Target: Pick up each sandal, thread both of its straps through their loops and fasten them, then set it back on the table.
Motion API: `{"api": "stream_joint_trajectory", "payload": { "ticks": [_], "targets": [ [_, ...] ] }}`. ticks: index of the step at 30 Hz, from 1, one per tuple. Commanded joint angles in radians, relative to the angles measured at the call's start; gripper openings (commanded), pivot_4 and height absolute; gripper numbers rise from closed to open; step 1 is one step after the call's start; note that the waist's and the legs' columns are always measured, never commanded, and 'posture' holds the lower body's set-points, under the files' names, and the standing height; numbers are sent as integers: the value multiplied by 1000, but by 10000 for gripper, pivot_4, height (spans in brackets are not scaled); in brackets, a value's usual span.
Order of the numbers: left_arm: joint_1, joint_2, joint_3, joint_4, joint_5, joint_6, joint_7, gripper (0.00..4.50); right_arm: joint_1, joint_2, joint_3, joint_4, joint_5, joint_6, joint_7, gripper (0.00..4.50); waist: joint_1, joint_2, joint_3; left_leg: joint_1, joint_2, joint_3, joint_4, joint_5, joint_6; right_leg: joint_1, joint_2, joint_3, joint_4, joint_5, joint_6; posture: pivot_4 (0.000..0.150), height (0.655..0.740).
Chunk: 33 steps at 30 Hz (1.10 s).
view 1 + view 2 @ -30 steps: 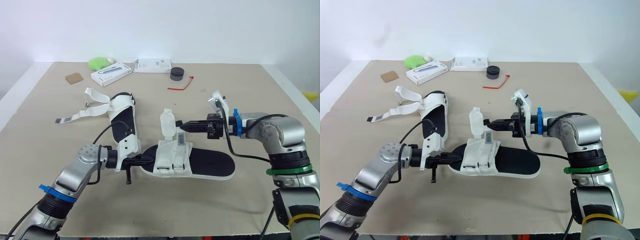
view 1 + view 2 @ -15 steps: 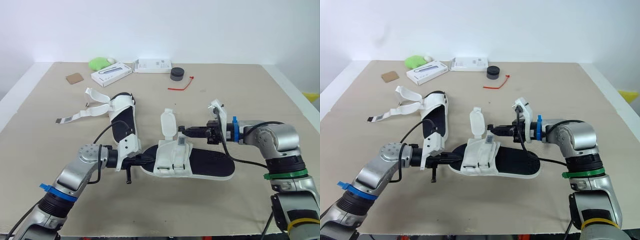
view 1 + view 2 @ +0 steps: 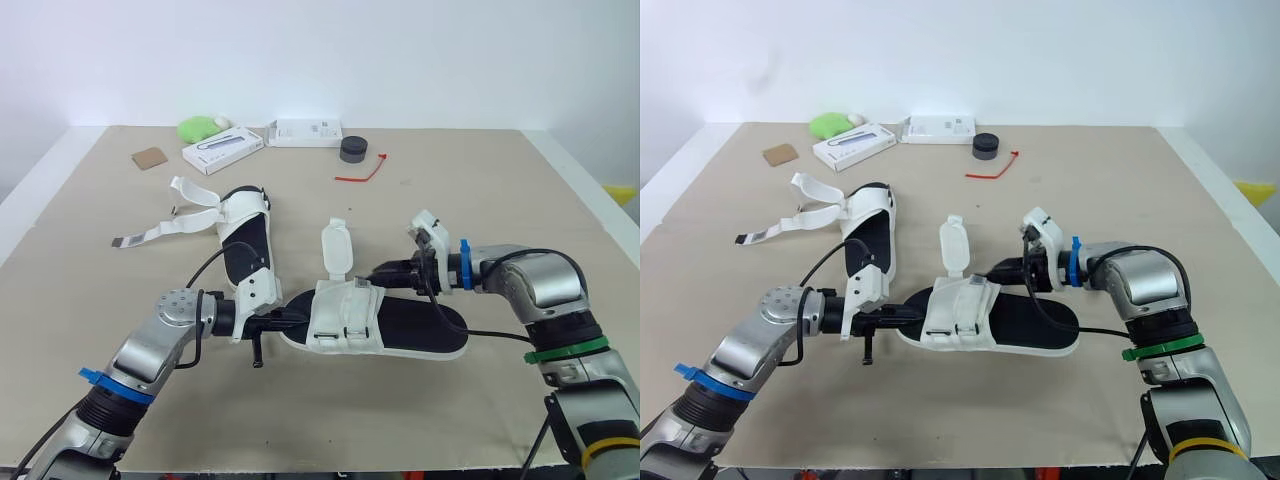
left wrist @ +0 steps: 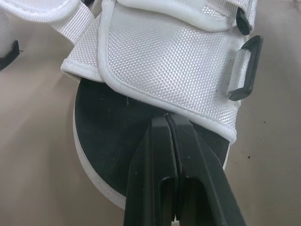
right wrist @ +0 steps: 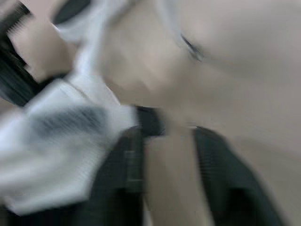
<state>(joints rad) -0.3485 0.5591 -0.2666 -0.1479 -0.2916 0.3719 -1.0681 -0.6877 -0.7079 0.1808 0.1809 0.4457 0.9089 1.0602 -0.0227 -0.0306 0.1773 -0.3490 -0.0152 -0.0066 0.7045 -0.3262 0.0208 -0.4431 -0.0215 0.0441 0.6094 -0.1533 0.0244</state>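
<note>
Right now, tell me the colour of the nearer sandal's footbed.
Black footbed; left wrist view shows it best.

Two sandals (image 3: 420, 322) (image 3: 245, 240) lie on the surface (image 3: 500, 180), with two white boxes (image 3: 222, 148) (image 3: 308, 131), one green lump (image 3: 198, 126), one brown card (image 3: 149, 156), one black puck (image 3: 352, 149) and one red tie (image 3: 362, 170).

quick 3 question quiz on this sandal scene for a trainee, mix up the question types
1. True or false: the far sandal has loose straps lying on the table.
2. The left gripper, at the near sandal's toe end, has its jaws: A shut, B wide open.
3. Fill in: the right gripper reaches over the ____ sandal.
Key: 1 true; 2 A; 3 near.
</note>
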Motion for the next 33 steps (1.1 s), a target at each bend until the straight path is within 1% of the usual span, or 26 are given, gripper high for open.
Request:
{"api": "stream_joint_trajectory", "payload": {
  "ticks": [1, 2, 3, 5, 9, 15, 18, 22, 25, 29, 33],
  "targets": [
    [11, 10, -16, 12, 19, 14, -1, 0, -37, -22, -48, -13, 49, 35, 65, 37270, 0, 0, 0, -1, 0, 0, 0, 0, 0, 0, 0, 0, 0, 0, 0, 1500, 7400],
    [10, 9, -16, 14, 19, 13, -2, 0, -51, -18, -69, -2, 67, 55, 69, 42190, -1, 0, 0, -1, 0, 0, 0, 0, 0, -1, 0, 0, 0, 0, 0, 1500, 7400],
    [9, 9, -17, 16, 20, 12, -3, 0, -72, -11, -99, 19, 88, 75, 70, 44684, -1, 1, 0, -1, 0, 0, 0, 0, 0, -1, 0, 0, 0, 0, 0, 1500, 7400],
    [7, 9, -18, 18, 21, 10, -6, 0, -107, -2, -140, 57, 108, 82, 74, 44684, -1, 1, 1, -1, 0, 0, 0, 0, 0, -1, 0, 0, 0, 0, -1, 1500, 7400],
    [2, 8, -19, 24, 22, 6, -11, 0, -199, 31, -201, 165, 114, 114, 16, 44684, -1, 1, 1, 0, 0, 0, 0, 0, 0, -1, 0, 0, 0, 0, 0, 1500, 7400],
    [5, 6, -20, 18, 22, 8, -6, 0, -244, 45, -199, 205, 111, 145, 26, 44684, -1, 1, 1, -1, 0, -1, 0, 0, 0, -1, 0, 0, 0, 0, -1, 1500, 7400],
    [13, 11, -18, 8, 20, 12, -4, 0, -278, 53, -203, 205, 151, 271, 25, 44684, -1, 2, 1, -2, 0, 0, 0, 0, 0, -1, -1, 0, 0, 0, -1, 1500, 7400],
    [21, 15, -17, 3, 21, 12, -3, 0, -341, 108, -251, 239, 212, 511, -45, 44684, -2, 2, 1, -1, 0, 0, 0, 0, 0, -1, -1, 0, 1, 1, -2, 1500, 7400],
    [22, 14, -17, 4, 21, 10, -3, 0, -359, 137, -265, 261, 217, 583, -86, 44684, -1, 2, 1, -1, 1, -1, 0, 0, 0, -1, 0, -1, 1, 1, -3, 1500, 7400],
    [18, 9, -21, 5, 22, 10, 0, 0, -377, 177, -276, 309, 210, 601, -127, 44684, -1, 2, 1, -2, 1, -1, 0, 0, 0, -1, 0, -1, 1, 1, -3, 1500, 7400],
    [17, 8, -21, 6, 24, 7, 1, 0, -417, 212, -302, 415, 193, 569, -168, 44684, -2, 2, 1, -2, 0, 0, 0, 0, 0, -1, 0, -1, 1, 1, -2, 1500, 7400]
  ]
}}
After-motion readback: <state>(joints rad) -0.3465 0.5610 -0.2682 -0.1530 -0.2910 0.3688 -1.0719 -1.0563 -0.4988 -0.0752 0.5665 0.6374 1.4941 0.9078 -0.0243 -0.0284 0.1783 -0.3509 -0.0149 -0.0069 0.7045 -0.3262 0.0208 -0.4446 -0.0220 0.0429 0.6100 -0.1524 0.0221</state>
